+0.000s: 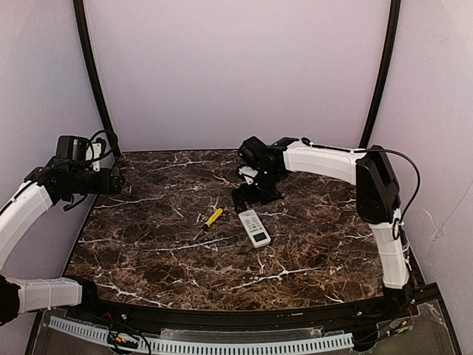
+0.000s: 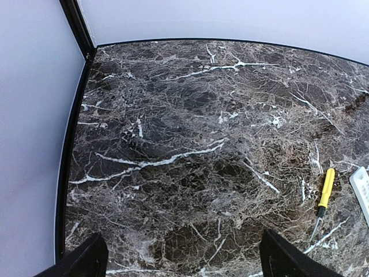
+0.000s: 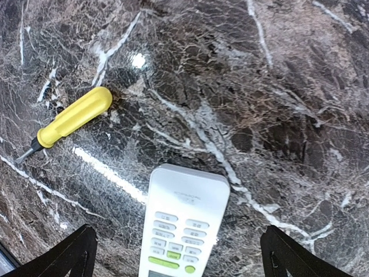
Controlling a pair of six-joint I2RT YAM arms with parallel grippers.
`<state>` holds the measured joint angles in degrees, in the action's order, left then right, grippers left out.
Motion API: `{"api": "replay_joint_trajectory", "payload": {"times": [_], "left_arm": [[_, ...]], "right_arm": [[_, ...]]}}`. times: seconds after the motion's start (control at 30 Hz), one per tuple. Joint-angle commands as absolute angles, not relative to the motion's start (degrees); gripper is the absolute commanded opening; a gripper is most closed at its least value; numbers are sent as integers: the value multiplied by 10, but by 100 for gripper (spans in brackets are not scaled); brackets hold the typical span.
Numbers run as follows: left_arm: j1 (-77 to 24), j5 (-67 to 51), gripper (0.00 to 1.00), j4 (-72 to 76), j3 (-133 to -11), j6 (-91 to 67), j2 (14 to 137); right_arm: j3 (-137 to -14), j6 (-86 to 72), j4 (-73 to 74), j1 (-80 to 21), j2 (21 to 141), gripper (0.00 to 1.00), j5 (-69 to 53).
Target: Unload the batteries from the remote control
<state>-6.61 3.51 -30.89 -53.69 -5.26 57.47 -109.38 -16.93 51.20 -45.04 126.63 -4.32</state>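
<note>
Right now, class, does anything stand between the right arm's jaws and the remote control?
Nothing visible does. The right jaws stand open above the remote control, which lies button side up on the marble table. The yellow-handled screwdriver lies off to one side, apart from it.

One desk [image 1: 148,244] carries one white remote control [image 1: 255,227] and, at its nine o'clock, one yellow-handled screwdriver [image 1: 213,217], with two end effectors in all, one left [image 2: 184,257] and one right [image 3: 181,251].

Left arm [image 1: 26,207], right arm [image 1: 325,161]: white shells, black joint housings. Thin black cable [image 1: 418,185] loops off right elbow. Right end effector [image 3: 181,254] fingers [image 3: 75,257] black, wedge-shaped.
</note>
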Motion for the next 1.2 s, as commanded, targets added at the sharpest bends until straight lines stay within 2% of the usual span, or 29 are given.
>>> {"api": "replay_joint_trajectory", "payload": {"times": [0.0,0.4,0.73,0.9,1.17], "left_arm": [[-66,31,92,-305,-529,-49,571],[-66,30,91,-305,-530,-48,573],[-65,29,90,-305,-530,-49,574],[-65,27,90,-306,-530,-49,575],[-66,27,89,-305,-529,-49,573]], "right_arm": [[-1134,-188,559,-464,1297,99,-25],[-1158,-192,585,-483,1343,99,12],[-1169,-200,587,-487,1366,93,25],[-1175,-205,587,-489,1375,88,35],[-1175,-207,589,-490,1380,74,46]]}}
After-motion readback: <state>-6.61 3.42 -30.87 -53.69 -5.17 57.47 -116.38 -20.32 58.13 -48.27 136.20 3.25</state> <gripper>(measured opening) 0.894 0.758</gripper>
